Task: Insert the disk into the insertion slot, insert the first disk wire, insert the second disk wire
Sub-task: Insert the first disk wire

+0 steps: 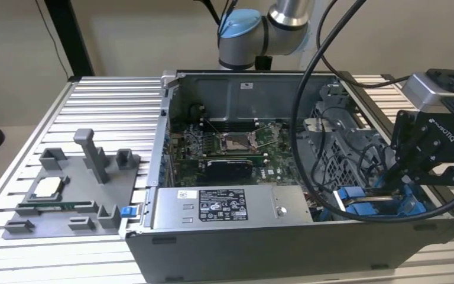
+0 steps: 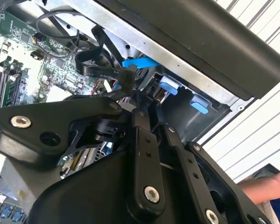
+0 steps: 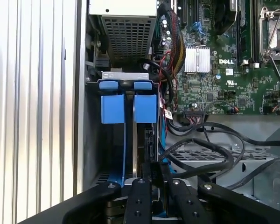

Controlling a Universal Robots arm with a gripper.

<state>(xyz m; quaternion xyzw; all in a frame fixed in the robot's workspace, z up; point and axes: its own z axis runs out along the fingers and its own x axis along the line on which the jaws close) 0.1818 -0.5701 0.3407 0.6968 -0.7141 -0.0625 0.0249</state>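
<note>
The disk [image 3: 144, 140] stands on edge inside the insertion slot [image 3: 91, 140], its blue carrier tabs [image 3: 113, 108] at the end away from me. In the exterior view the blue carrier [image 1: 369, 204] shows at the case's corner on that view's right, beside the perforated bay wall [image 1: 345, 165]. My gripper [image 1: 389, 186] reaches down at the disk's near end. In both wrist views the gripper [image 3: 154, 170] [image 2: 142, 100] has its fingers close together on a black wire plug [image 2: 129, 78] with a flat black cable [image 2: 95, 70].
A grey metal box with a white sticker [image 1: 223, 207] lies along the case front. The motherboard [image 1: 227, 148] fills the case floor. Loose black cables [image 3: 200, 154] loop beside the bay. A grey fixture tray [image 1: 69, 189] sits on the ribbed table. A person's hand [image 2: 266, 186] is nearby.
</note>
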